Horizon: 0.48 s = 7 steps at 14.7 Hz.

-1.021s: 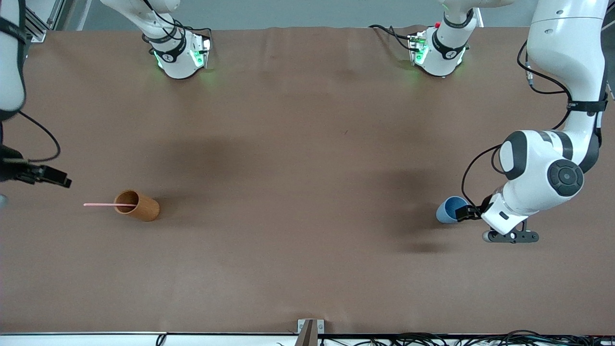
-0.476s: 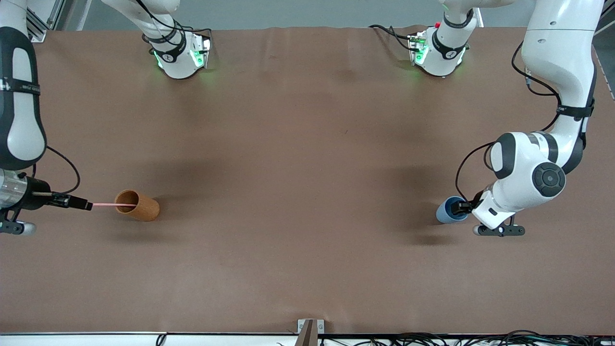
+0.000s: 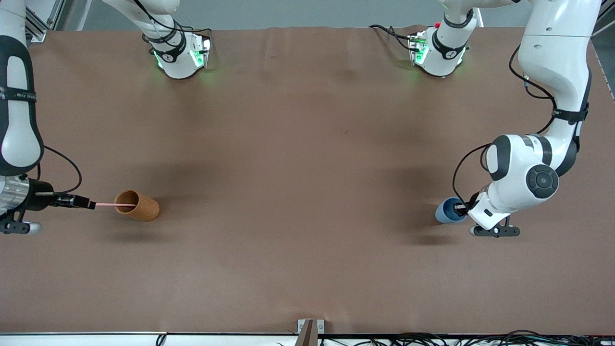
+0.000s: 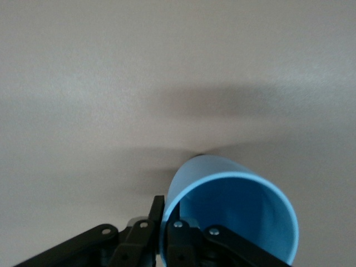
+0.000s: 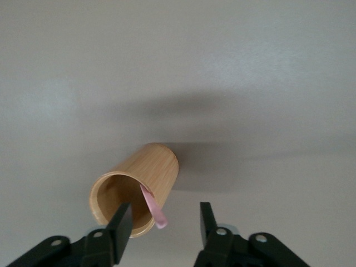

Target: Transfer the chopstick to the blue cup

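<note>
The pale pink chopstick (image 3: pixel 115 205) leans out of the orange-brown cup (image 3: pixel 144 207), which stands toward the right arm's end of the table. My right gripper (image 3: pixel 91 204) is open, and the chopstick's free end (image 5: pixel 157 212) lies between its fingers without touching them (image 5: pixel 164 211). The orange-brown cup also shows in the right wrist view (image 5: pixel 146 175). The light-blue cup (image 3: pixel 444 213) stands toward the left arm's end. My left gripper (image 3: pixel 461 209) is shut on its rim (image 4: pixel 167 214), one finger inside and one outside the blue cup (image 4: pixel 233 211).
The brown table cover (image 3: pixel 307 168) stretches between the two cups. Both arm bases (image 3: pixel 180 57) stand along the table edge farthest from the front camera. A metal bracket (image 3: pixel 310 329) sits at the nearest edge.
My right gripper has come in from the table's end to the chopstick's free end. My left arm has shifted slightly toward the table's middle, closing onto the blue cup's rim.
</note>
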### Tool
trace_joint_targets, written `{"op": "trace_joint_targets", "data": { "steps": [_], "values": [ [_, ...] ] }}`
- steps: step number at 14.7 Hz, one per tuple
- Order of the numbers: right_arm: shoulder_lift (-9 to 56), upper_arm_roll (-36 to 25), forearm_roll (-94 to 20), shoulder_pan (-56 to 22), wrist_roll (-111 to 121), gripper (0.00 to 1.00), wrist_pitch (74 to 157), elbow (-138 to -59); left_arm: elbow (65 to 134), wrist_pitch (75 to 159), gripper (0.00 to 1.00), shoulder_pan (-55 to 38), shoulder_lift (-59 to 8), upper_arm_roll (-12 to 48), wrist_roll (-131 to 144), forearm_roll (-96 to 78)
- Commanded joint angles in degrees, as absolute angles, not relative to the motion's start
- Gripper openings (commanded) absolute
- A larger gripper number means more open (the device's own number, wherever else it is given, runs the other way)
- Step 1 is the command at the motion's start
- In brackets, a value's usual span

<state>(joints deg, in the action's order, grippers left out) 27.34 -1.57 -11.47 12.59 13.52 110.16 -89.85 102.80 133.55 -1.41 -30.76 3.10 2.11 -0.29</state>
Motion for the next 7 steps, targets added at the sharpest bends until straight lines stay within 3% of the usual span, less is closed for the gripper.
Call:
{"op": "trace_joint_targets", "data": {
  "steps": [1,4,7],
  "values": [
    [27.6,-0.9,-16.1,13.9,16.7,0.48,110.0,-90.2,100.5,132.4,0.0,-3.1,-28.0,4.2,2.6,-0.9],
    [27.8,-0.9,-16.8,14.5,17.0,0.41,110.1,-90.2,94.6,125.3,0.0,-6.8,-27.3,5.2,11.4,-1.0],
    [27.8,-0.9,-16.8,14.9,16.9,0.35,110.0,-90.2,93.3,124.6,0.0,-12.2,-27.4,6.3,25.0,-1.1]
  ]
}}
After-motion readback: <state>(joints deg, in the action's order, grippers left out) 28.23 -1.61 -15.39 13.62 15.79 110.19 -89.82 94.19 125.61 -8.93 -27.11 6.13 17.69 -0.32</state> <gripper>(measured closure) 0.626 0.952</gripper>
